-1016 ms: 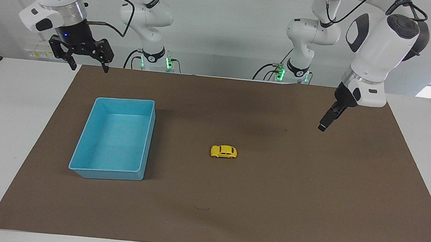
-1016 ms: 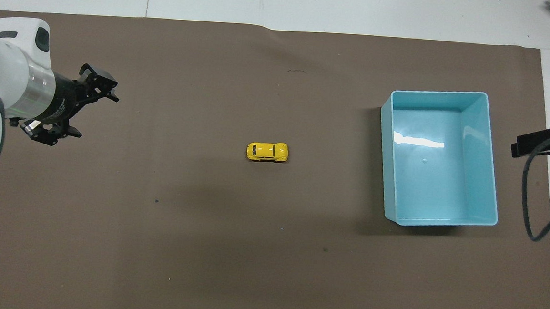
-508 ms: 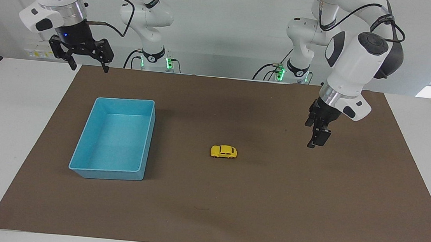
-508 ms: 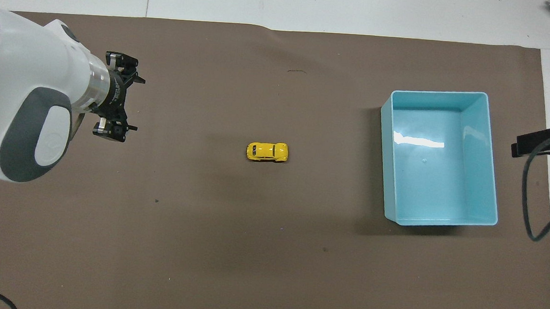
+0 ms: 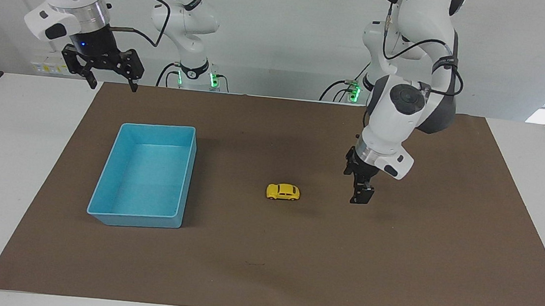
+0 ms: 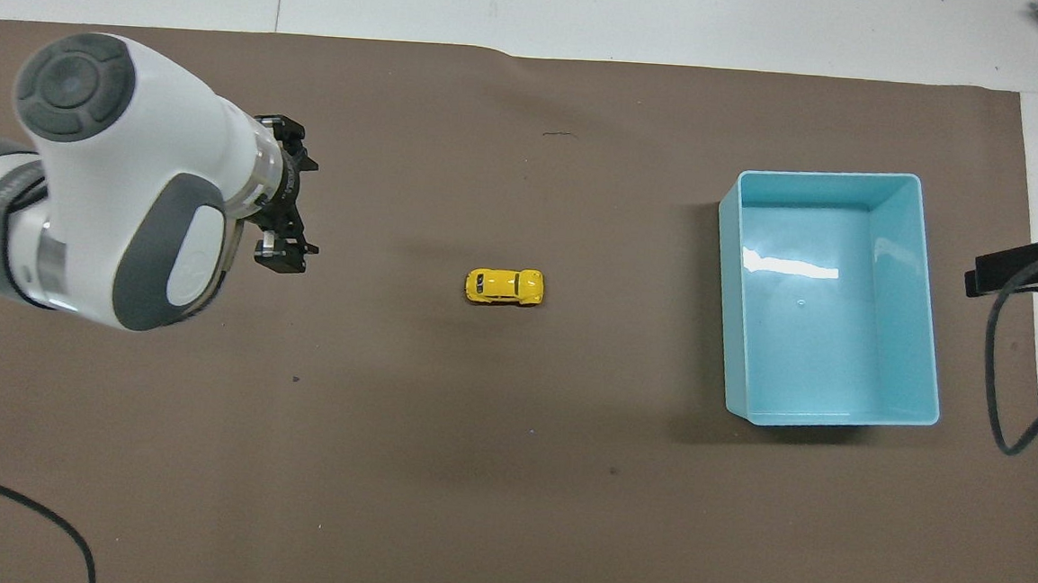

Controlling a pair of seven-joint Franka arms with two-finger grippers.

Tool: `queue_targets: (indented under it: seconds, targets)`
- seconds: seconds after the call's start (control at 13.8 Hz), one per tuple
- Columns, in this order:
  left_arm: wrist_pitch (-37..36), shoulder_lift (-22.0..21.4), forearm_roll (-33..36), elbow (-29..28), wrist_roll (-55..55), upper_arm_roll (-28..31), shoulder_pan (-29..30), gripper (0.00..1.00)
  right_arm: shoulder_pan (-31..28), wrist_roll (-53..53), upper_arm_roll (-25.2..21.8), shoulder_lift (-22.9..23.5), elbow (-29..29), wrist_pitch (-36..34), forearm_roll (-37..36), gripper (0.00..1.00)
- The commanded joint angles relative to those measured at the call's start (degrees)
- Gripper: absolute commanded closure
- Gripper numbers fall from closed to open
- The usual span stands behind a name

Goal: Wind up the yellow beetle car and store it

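Note:
The yellow beetle car [image 5: 283, 192] stands on its wheels on the brown mat near the middle of the table; it also shows in the overhead view [image 6: 504, 286]. My left gripper [image 5: 361, 196] hangs open and empty low over the mat, beside the car toward the left arm's end and apart from it; in the overhead view [image 6: 294, 198] its fingers stand spread. My right gripper [image 5: 111, 82] is open and empty, held high over the mat's edge at the right arm's end, and waits.
A blue tray [image 5: 156, 126] with nothing in it stands on the mat toward the right arm's end; it also shows in the overhead view [image 6: 828, 175]. The brown mat [image 5: 391, 262] covers most of the white table.
My left arm has swung in from the left arm's end of the table toward the car and come lower. The car, the tray and the right arm have not moved.

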Motion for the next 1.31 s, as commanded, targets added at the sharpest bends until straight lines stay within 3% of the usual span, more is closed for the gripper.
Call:
queue_targets:
  seconds: [0.0,0.22,0.44,1.23]
  targets:
    - [-0.6,4.8,0.1,5.8,-3.9,0.8,-2.5,0.0,-0.7,-1.2,0.2,-1.3,-1.6,0.9,0.2,0.0]
    - [-0.4,6.7,-0.2,5.8,-5.2,0.8,-6.1,0.0,-0.7,-1.2,0.2,-1.3,-1.6,0.9,0.2,0.0]
    - [1.0,11.5,-0.2,7.1,-9.2,0.9,-9.8,0.0,-0.7,-1.2,0.2,-1.3,-1.6,0.9,0.2,0.0]
    - [8.0,13.4,-1.4,4.9,-12.3,0.8,-14.1,0.0,-0.9,-1.2,0.1,-1.3,-1.6,0.8,0.2,0.0]
